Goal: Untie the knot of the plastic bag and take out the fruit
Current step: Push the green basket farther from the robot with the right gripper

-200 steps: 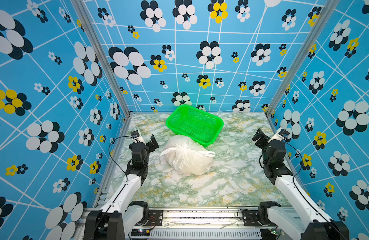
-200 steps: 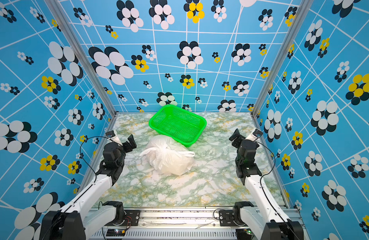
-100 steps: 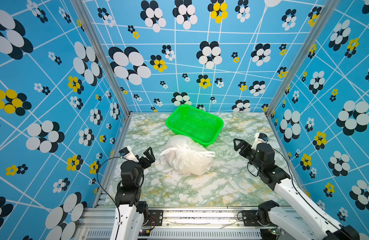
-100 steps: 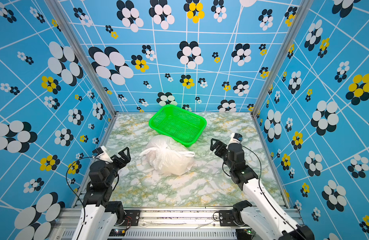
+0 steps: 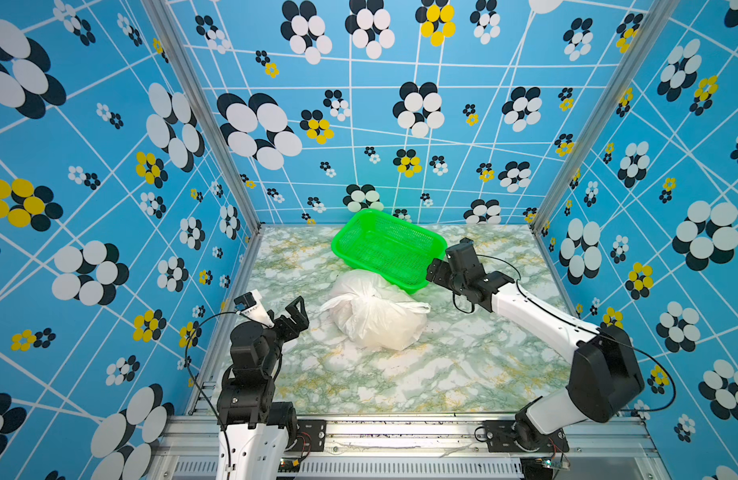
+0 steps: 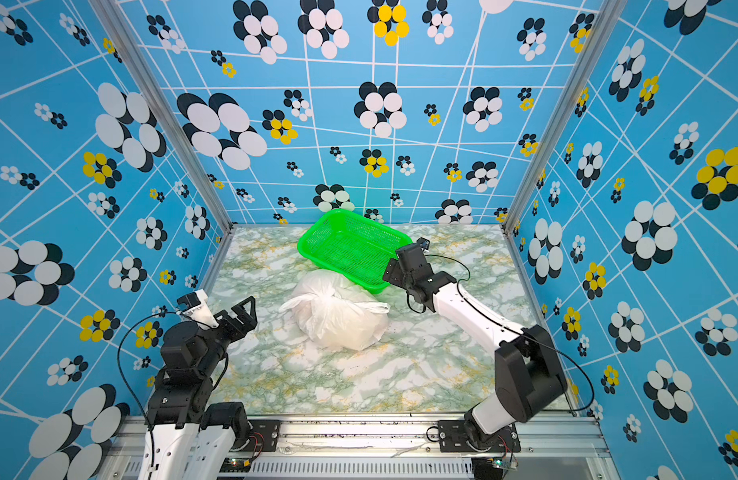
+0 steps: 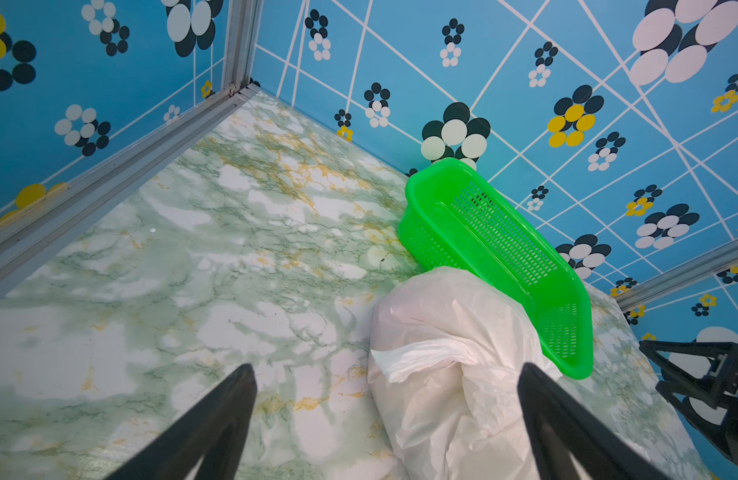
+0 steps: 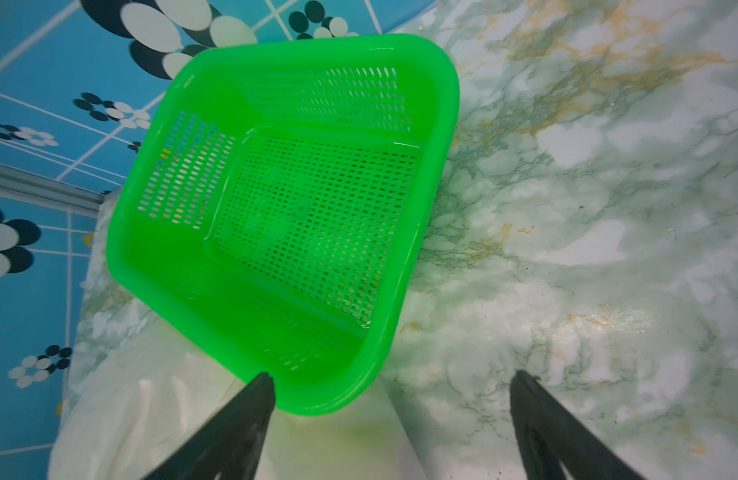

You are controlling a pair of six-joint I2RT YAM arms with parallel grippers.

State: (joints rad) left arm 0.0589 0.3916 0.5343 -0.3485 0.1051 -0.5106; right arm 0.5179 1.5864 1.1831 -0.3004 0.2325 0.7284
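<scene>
- The place was a robot test cell.
- Blue flower-printed panels (image 5: 525,83) on aluminium posts (image 5: 207,124) walled a marble-patterned tabletop (image 5: 400,374).
- Two arms (image 5: 541,318) stood bolted to its front rail (image 5: 400,432).

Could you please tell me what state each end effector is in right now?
Left end effector: open, holding nothing, beside the bag.
Right end effector: open, holding nothing, at the basket corner.

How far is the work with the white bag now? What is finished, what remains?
Done: nothing yet. The knot is still tied, the plastic bag lies closed, and the green basket is empty.
In hand: the left gripper and right gripper are open and empty; the left faces the bag, the right is by the basket's corner.
Left: untie, then take out the fruit, not visible now.
</scene>
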